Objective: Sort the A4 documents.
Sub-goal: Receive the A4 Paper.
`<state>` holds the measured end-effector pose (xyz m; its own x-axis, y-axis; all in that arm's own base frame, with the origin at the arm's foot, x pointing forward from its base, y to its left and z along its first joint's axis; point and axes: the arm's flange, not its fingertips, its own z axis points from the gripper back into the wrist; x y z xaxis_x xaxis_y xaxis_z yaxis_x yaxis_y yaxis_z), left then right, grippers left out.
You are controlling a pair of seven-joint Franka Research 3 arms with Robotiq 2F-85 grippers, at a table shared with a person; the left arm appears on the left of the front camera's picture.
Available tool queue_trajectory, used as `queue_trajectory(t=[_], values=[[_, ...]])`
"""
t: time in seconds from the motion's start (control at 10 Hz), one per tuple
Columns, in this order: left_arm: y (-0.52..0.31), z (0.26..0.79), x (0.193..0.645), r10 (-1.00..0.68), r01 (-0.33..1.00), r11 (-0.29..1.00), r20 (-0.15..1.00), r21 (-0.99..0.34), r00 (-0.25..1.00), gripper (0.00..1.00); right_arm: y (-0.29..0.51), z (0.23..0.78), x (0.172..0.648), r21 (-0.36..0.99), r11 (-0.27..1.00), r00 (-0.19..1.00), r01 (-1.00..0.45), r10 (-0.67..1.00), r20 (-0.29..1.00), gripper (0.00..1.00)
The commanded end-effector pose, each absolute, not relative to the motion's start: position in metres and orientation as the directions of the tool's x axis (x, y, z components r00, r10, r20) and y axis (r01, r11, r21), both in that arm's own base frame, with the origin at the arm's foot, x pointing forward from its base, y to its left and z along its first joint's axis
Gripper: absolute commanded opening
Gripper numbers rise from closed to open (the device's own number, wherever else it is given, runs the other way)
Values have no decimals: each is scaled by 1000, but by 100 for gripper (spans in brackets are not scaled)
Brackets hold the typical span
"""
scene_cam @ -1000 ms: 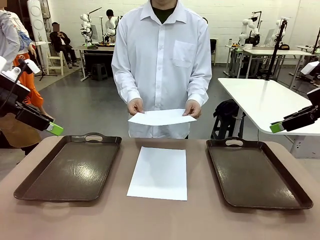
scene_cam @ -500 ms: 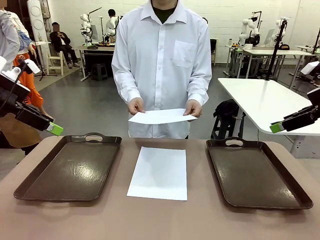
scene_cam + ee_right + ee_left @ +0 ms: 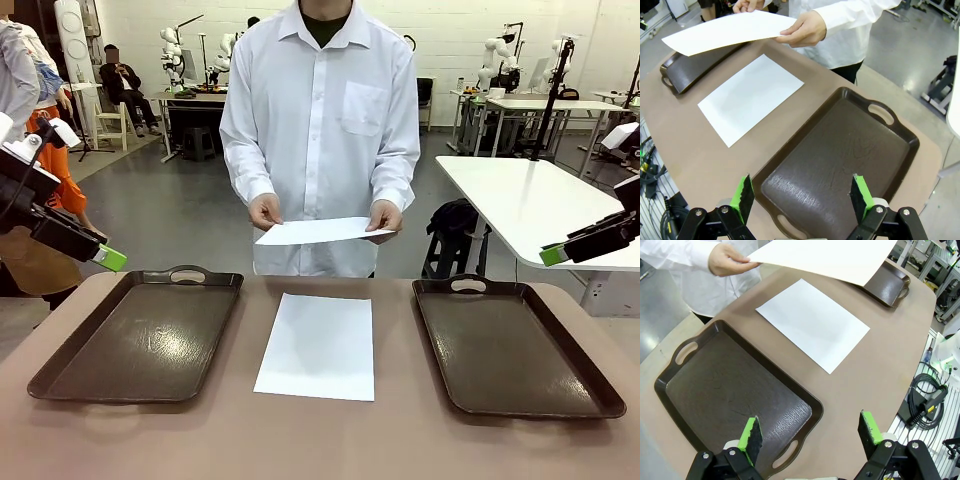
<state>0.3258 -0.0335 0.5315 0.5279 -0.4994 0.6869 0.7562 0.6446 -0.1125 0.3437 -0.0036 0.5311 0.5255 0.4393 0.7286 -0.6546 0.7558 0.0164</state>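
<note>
Starting the sort: hovering left gripper [image 3: 810,430] and right gripper [image 3: 802,192], both released and empty, above the trays [image 3: 140,340], leaving one sheet [image 3: 318,345] flat on the table [image 3: 320,440] between them and a second sheet [image 3: 320,232] in the person's hands [image 3: 386,216] at the far side, probably needing a grasp of that offered sheet next.

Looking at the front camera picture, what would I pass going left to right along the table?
left tool → left brown tray → white sheet lying flat → right brown tray → right tool

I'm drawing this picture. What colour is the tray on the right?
Dark brown. The tray shows best in the right wrist view.
</note>
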Motion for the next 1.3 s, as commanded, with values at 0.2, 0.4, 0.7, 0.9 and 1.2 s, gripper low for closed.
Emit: queue_trajectory(t=[0.2, 0.4, 0.7, 0.9, 1.2], values=[[-33, 531, 326, -511, 767, 634, 688, -103, 515, 100, -4, 531, 344, 20, 755, 525, -656, 437, 730, 100], [-33, 531, 326, -511, 767, 634, 688, -103, 515, 100, -4, 531, 344, 20, 755, 525, -656, 437, 730, 100], [-33, 531, 326, -511, 767, 634, 688, -103, 515, 100, -4, 531, 344, 20, 755, 525, -656, 437, 730, 100], [-33, 531, 326, -511, 767, 634, 688, -103, 515, 100, -4, 531, 344, 20, 755, 525, -656, 437, 730, 100], [-33, 531, 326, -511, 767, 634, 688, -103, 515, 100, -4, 531, 344, 20, 755, 525, -656, 437, 730, 100]])
